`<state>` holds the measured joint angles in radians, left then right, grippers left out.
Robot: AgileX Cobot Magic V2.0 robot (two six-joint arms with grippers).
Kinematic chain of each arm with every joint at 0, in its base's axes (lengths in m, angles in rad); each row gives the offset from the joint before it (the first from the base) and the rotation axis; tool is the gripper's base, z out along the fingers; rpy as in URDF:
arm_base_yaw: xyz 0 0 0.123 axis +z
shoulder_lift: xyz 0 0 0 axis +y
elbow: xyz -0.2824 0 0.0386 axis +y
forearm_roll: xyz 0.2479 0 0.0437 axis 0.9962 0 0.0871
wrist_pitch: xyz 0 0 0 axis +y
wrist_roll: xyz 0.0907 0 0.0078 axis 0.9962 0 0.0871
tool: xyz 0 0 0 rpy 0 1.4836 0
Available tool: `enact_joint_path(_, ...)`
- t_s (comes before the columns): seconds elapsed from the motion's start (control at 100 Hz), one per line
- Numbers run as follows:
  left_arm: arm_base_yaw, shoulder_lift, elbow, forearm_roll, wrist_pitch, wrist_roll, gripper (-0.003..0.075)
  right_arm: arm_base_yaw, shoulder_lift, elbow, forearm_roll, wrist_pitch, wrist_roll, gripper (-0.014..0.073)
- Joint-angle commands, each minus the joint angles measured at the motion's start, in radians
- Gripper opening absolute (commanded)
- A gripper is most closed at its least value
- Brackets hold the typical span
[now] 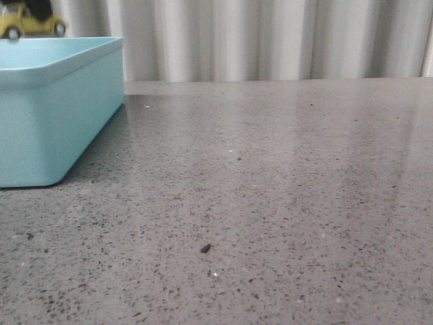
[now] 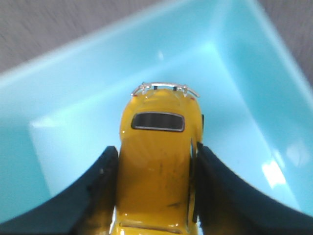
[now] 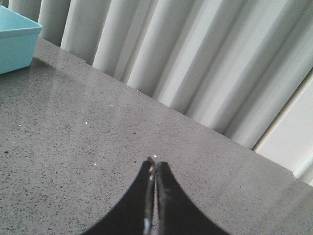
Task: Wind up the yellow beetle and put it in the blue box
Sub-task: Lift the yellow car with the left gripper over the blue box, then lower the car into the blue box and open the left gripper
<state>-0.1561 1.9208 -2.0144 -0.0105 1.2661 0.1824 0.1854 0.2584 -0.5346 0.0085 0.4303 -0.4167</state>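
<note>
— Holding it by the flanks, your left gripper (image 2: 156, 196) has the yellow beetle (image 2: 157, 161) pinched between both pads, hanging above the inside of the blue box (image 2: 244, 88). How will it behave?

— You should expect a small, rigid, glossy shell, probably light and apt to slip; the sides over the doors look like the best hold.

— And the views?

— Your front view catches only the car's profile over the rim, top left. The right gripper (image 3: 152, 169) shows closed on nothing above the bare desk (image 3: 73, 147).

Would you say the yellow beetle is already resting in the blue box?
Not yet: the left gripper holds the yellow beetle above the blue box.
</note>
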Motion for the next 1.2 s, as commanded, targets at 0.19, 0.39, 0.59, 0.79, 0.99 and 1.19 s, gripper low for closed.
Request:
enact_joint_path(0.19, 0.001, -0.04, 0.174, 0.01, -0.008, -0.017, 0.0063, 0.003, 0.008, -0.022, -0.001, -0.086, -0.005, -0.0041)
enact_joint_path(0.39, 0.001, -0.014, 0.203, 0.01, -0.03, -0.017, 0.0064, 0.003, 0.008, -0.022, -0.001, -0.081, -0.005, -0.0041)
enact_joint_path(0.59, 0.001, -0.012, 0.203, 0.01, -0.03, -0.017, 0.0287, 0.003, 0.008, -0.022, -0.001, -0.075, -0.005, -0.0041)
enact_joint_path(0.79, 0.001, -0.012, 0.203, -0.082, -0.028, -0.017, 0.0469, 0.003, 0.008, -0.022, -0.001, -0.073, -0.005, -0.0041)
enact_joint_path(0.99, -0.001, -0.055, 0.201, -0.121, -0.004, -0.035, 0.0452, 0.003, 0.008, -0.022, -0.001, -0.073, -0.005, -0.0041)
enact_joint_path(1.19, 0.001, -0.198, 0.201, -0.082, -0.09, -0.067, 0.042, 0.003, 0.008, -0.022, -0.001, -0.073, -0.005, -0.0041)
